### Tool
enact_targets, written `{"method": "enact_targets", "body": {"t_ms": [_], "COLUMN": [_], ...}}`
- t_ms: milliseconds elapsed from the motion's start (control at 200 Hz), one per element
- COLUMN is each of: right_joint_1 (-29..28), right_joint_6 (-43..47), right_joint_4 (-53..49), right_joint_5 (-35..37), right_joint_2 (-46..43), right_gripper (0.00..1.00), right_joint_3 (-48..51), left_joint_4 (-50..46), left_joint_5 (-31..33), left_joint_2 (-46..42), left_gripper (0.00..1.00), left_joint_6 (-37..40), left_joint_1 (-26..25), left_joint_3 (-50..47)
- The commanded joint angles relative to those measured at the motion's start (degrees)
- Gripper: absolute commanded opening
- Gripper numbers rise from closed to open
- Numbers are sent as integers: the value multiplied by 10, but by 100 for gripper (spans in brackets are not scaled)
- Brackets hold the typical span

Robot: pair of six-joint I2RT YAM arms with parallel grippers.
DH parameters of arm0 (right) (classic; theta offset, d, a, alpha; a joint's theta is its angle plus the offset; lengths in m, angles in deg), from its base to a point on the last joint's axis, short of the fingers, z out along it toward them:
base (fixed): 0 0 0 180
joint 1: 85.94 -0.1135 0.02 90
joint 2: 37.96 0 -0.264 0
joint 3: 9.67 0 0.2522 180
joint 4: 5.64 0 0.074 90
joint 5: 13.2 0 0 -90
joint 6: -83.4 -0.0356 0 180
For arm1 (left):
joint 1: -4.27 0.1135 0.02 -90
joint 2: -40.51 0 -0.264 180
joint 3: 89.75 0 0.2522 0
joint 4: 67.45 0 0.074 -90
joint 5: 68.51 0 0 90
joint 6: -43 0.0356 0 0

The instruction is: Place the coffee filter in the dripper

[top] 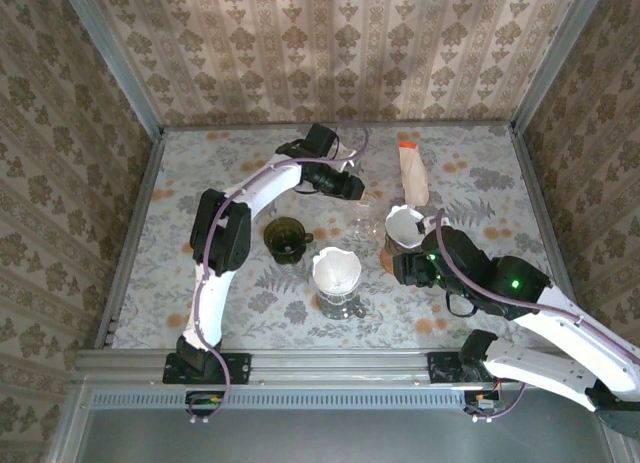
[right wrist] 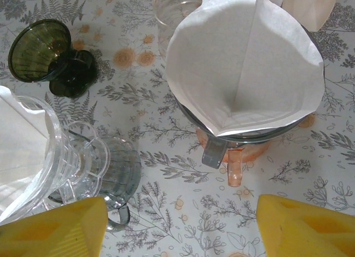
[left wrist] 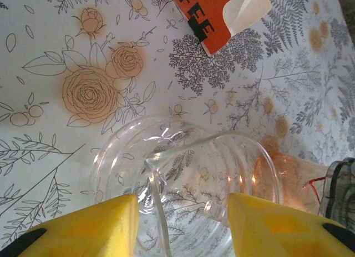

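We see the bench (top: 480,173) w/ floral-print cover. On it — green glass dripper (top: 287,239) at left, glass mug (right wrist: 119,168) under a lined dripper (right wrist: 61,151) near front, clear glass dripper (left wrist: 183,157) mid-bench, orange cup (right wrist: 252,151) topped w/ a white filter (right wrist: 244,63) — filter pack (top: 413,175) behind it.

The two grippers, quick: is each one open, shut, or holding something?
Left gripper: open, fingers either side of the clear glass vessel, no firm grip visible.
Right gripper: open, holding nothing.
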Motion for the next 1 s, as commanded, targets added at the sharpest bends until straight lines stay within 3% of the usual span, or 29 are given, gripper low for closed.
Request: {"method": "enact_targets", "body": {"t_ms": [0,400,665,995], "right_joint_1": [5,13,18,24], "right_joint_6": [-7,-7,-9,-9], "right_joint_4": [-2,3,3,5], "right_joint_5": [13,7,5,1], "right_joint_2": [-10,-17,-20,-22], "right_gripper": [73,73,73,73], "right_joint_3": [11,22,27,32], "left_joint_4": [-44,-82,-88,-93], "left_joint_5": [22,46,71,115], "left_joint_2": [9,25,28,17], "left_gripper": [45,29,9,0], "left_joint_6": [34,57,63,64], "left_joint_1": [-4,-17,-21,-15], "left_joint_3": [32,63,65,57]}}
